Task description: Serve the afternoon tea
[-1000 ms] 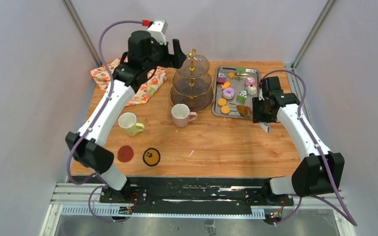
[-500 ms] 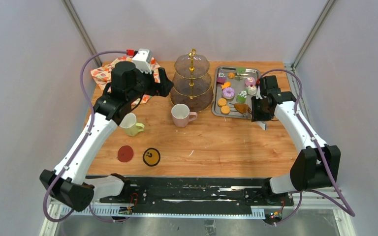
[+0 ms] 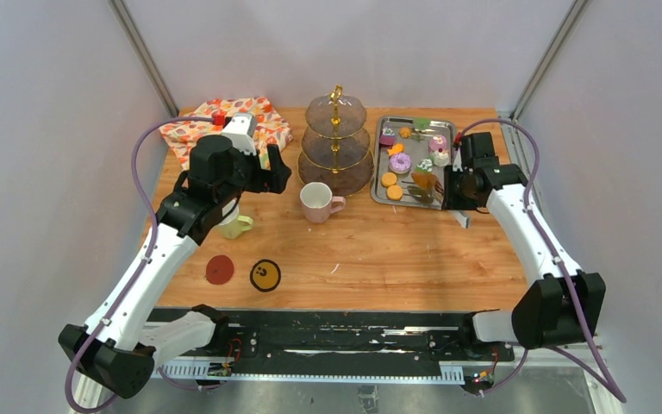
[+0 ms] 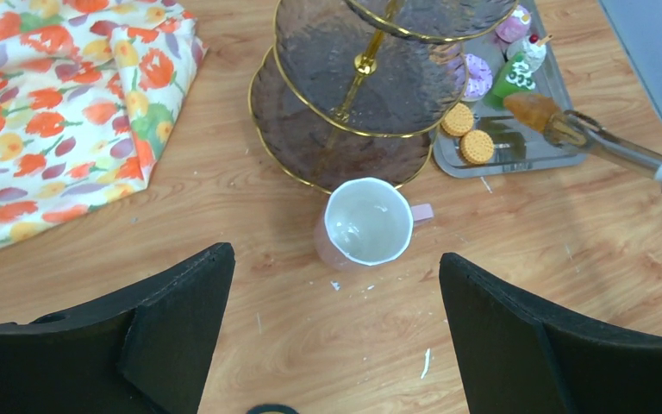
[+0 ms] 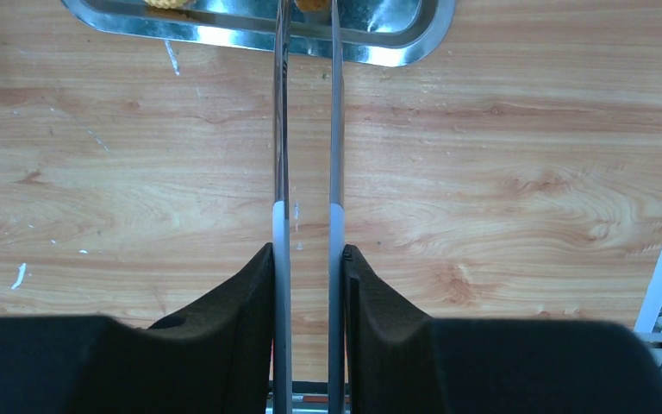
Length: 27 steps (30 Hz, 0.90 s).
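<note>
A wooden table is enclosed by pale walls.

**Left gripper.** The jaws are spread wide and nothing is held. The gripper is held above the table.
- The pink mug stands upright just ahead of the fingers, centred between them in the wrist view.
- The stand is found beyond the mug and close to it. All three tiers are bare.
- A floral cloth is located ahead and to the left.
- The yellow-green mug is located behind the gripper and is partly hidden under the wrist.

**Right gripper.** The jaws are clamped on the handle end of the tongs, whose two arms are pressed nearly parallel.
- The tongs are extended forward over the near rim of the tray.
- A brown pastry is pinched at the tong tips, over the tray. Whether it is clear of the tray floor cannot be determined.
- Two biscuits lie in the tray to the left of the tips.
- The doughnut lies in the tray to the left of the tips, further out than the biscuits.
</note>
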### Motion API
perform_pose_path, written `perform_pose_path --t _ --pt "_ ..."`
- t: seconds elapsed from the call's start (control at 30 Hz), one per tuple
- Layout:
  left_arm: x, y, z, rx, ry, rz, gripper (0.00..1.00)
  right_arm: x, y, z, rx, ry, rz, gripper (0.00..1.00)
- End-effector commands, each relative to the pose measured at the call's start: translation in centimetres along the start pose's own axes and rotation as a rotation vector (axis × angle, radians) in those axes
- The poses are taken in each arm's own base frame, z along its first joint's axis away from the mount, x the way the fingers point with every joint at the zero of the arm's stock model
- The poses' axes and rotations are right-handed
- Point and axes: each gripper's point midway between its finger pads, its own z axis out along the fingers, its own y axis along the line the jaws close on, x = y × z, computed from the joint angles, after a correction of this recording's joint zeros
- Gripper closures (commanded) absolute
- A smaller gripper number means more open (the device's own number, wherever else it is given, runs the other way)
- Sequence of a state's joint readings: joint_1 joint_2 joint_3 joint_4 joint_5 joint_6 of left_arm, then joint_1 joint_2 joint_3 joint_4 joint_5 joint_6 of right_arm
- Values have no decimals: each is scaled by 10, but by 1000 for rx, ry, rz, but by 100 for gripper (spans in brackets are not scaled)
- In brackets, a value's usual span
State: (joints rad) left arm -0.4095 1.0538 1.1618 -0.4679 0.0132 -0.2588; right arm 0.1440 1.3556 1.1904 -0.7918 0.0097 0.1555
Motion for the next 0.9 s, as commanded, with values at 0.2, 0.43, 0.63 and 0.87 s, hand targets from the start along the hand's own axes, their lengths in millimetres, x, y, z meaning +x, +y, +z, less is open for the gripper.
perform_pose_path --t 0.2,0.43,0.63,0.87 --pt "-12 12 -10 -79 -79 -40 7 -2 -4 -43 -7 -104 39 100" --pt "-4 26 -6 -153 -100 -94 7 -26 30 -77 -110 -223 -73 99" --pt "6 31 0 -181 -91 -138 7 -65 66 -93 -157 -307 -154 99" --pt "6 37 -9 -215 -102 -131 6 -100 101 -84 -204 -334 -204 99"
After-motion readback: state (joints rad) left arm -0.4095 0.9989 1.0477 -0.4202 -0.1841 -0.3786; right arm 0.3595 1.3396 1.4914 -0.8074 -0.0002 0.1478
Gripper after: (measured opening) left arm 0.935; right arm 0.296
